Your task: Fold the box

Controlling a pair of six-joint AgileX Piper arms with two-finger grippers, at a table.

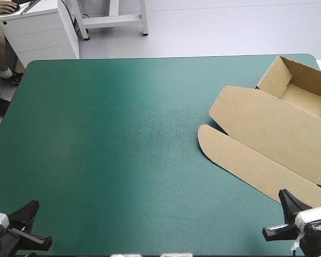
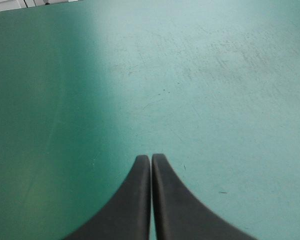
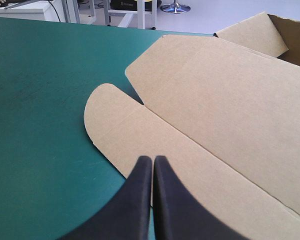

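High view: brown box [image 1: 273, 136] lies w/ its walled end built into an open tray [image 1: 304, 100] and the lid [image 1: 267, 120] flat on the teal-green cover [image 1: 112, 150]. Tray has upright walls; inside, only its bare brown floor shows, part hidden by the near wall. Lid stretches from tray toward the robot's side and ends in a long front flap [image 1: 246, 163] w/ a rounded ear [image 1: 206, 140] at the end farthest from the tray. Box's right part runs out of frame. Cover to the left of box shows faint dark scuffs. Right wrist view: right gripper [image 3: 153, 159] has black fingers pressed together in one pointed arch, gripping nothing; tip is over the front flap, near its outer edge and just short of the rounded ear; it does not touch the board. Lid fills the area ahead of it, tray corner beyond. Left wrist view: left gripper [image 2: 151, 157] also clenched tight, empty, over bare cover, well apart from box.
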